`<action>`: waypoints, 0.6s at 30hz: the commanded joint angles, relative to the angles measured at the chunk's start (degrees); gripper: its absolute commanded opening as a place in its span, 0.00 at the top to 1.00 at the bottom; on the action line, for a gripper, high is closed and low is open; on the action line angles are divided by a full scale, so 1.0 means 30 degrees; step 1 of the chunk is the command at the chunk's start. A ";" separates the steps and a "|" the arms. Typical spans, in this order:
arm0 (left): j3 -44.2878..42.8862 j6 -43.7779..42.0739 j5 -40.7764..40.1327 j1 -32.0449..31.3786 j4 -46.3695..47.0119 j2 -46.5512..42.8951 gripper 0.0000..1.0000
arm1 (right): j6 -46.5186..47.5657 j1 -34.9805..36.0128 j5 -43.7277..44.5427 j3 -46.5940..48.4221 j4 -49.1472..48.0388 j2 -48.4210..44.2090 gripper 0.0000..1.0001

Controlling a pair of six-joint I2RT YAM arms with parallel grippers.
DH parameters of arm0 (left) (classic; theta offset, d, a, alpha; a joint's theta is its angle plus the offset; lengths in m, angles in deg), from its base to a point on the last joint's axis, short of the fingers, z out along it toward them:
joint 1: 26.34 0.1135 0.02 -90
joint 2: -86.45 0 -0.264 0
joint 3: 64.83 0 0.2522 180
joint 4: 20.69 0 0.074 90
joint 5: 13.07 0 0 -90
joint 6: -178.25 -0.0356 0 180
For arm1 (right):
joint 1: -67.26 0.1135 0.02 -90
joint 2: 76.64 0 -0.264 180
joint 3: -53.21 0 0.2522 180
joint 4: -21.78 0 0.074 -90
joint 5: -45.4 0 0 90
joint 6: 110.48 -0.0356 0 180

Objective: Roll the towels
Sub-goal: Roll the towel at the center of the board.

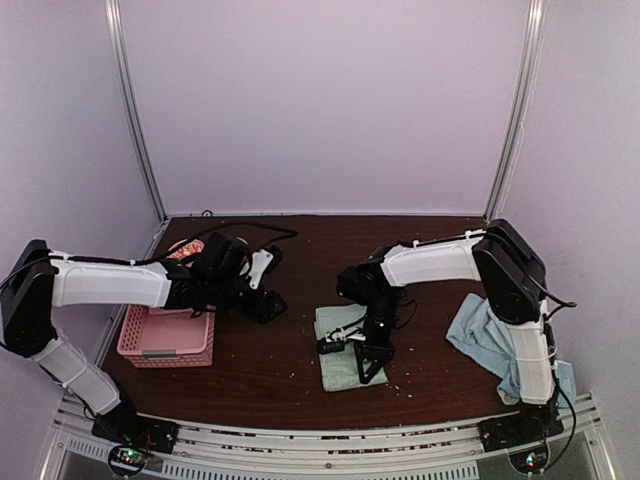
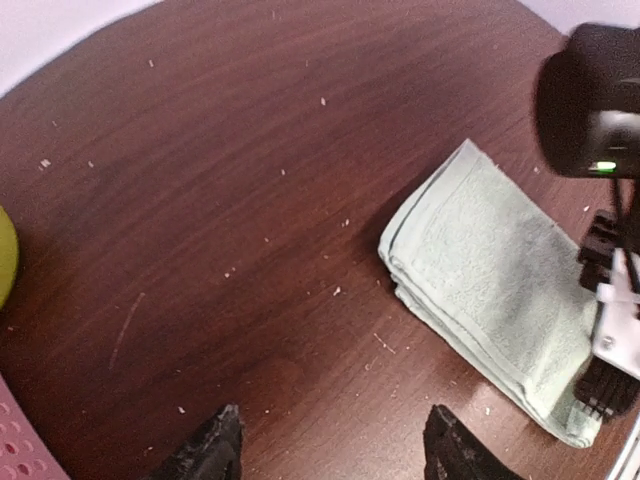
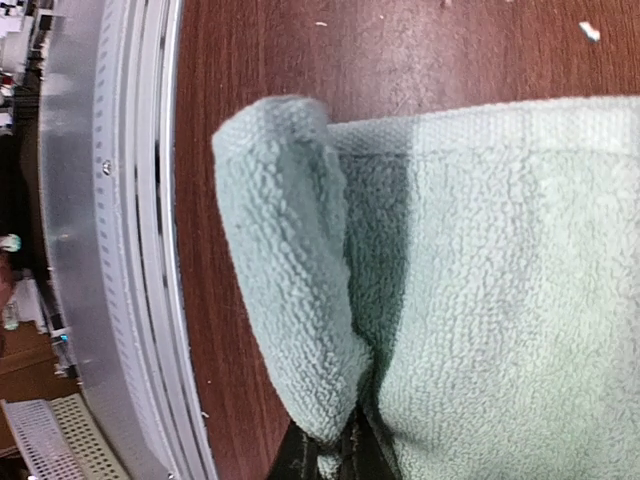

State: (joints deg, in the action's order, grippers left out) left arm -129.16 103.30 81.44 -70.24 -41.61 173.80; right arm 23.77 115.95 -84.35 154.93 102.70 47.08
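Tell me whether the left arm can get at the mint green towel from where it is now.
Probably yes. The left gripper hangs open over the table, with nothing between it and the mint green towel. The right gripper is shut on the towel's near end, so only that end is taken.

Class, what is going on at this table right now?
The right gripper is shut on the near edge of the mint green towel, with that edge curled up off the table. The left gripper hangs open above bare wood near the pink basket, holding nothing. A light blue towel lies crumpled by the right arm.
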 commanded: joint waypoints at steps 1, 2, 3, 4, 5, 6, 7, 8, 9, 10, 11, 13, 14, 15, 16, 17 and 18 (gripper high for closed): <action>0.1840 -0.1886 -0.0935 -0.0745 0.3667 -0.4457 0.39 | 0.1425 -0.1024 -0.1310 0.1970 0.3260 0.3373 0.99; 0.2135 -0.2461 -0.0697 -0.1092 0.4253 -0.5120 0.40 | 0.1250 -0.1225 -0.1524 0.2342 0.3507 0.3916 0.99; 0.2209 -0.3545 -0.0364 -0.1651 0.4582 -0.5514 0.40 | 0.1104 -0.1382 -0.1572 0.2610 0.3542 0.4361 0.99; 0.2031 -0.4364 -0.0260 -0.2391 0.4519 -0.5641 0.41 | 0.0888 -0.1508 -0.1516 0.2759 0.3543 0.4714 0.99; 0.1540 -0.5099 -0.0488 -0.3213 0.3945 -0.5389 0.41 | 0.0671 -0.1575 -0.1429 0.2913 0.3543 0.5040 0.99; 0.0835 -0.5825 -0.0608 -0.4106 0.3116 -0.4860 0.41 | 0.0471 -0.1646 -0.1367 0.3020 0.3528 0.5293 0.99; -0.0059 -0.6392 -0.0598 -0.4895 0.2184 -0.3958 0.41 | 0.0278 -0.1728 -0.1384 0.3114 0.3500 0.5489 0.99; -0.0933 -0.6847 -0.0761 -0.5639 0.1119 -0.2971 0.41 | 0.0078 -0.1807 -0.1482 0.3173 0.3446 0.5642 0.99; -0.1807 -0.7182 -0.0910 -0.6332 0.0166 -0.1789 0.41 | -0.0086 -0.1880 -0.1534 0.3236 0.3388 0.5731 0.99; -0.2543 -0.7360 -0.1101 -0.6880 -0.0634 -0.0656 0.41 | -0.0176 -0.1922 -0.1545 0.3254 0.3329 0.5789 0.99; -0.3228 -0.7294 -0.1234 -0.7330 -0.1328 0.0376 0.41 | -0.0188 -0.1927 -0.1498 0.3271 0.3296 0.5802 0.99; -0.4541 -0.7329 -0.0865 -0.7896 -0.2347 0.2216 0.40 | -0.0189 -0.1957 -0.1486 0.3311 0.3243 0.5809 0.99; -0.4877 -0.7583 -0.0842 -0.8341 -0.2589 0.3174 0.40 | -0.0189 -0.1961 -0.1495 0.3300 0.3201 0.5810 0.99; -0.5168 -0.7831 -0.0906 -0.8644 -0.2707 0.3777 0.40 | -0.0709 -0.1946 -0.1485 0.3306 0.3196 0.5810 0.99; -0.5450 -0.8025 -0.0760 -0.8835 -0.2821 0.4299 0.40 | -0.0855 -0.1945 -0.1487 0.3274 0.3149 0.5810 0.99; -0.5704 -0.8139 -0.0576 -0.8969 -0.2886 0.4712 0.40 | -0.0935 -0.1959 -0.1458 0.3258 0.3094 0.5810 0.99; -0.5872 -0.8215 -0.0425 -0.9067 -0.2880 0.5093 0.41 | -0.0989 -0.1961 -0.1432 0.3232 0.3036 0.5803 0.99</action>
State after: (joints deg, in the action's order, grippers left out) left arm -143.91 82.27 79.21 -95.99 -45.37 185.58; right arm 22.87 110.24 -97.72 165.73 118.50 60.74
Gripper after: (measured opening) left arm 0.598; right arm 0.038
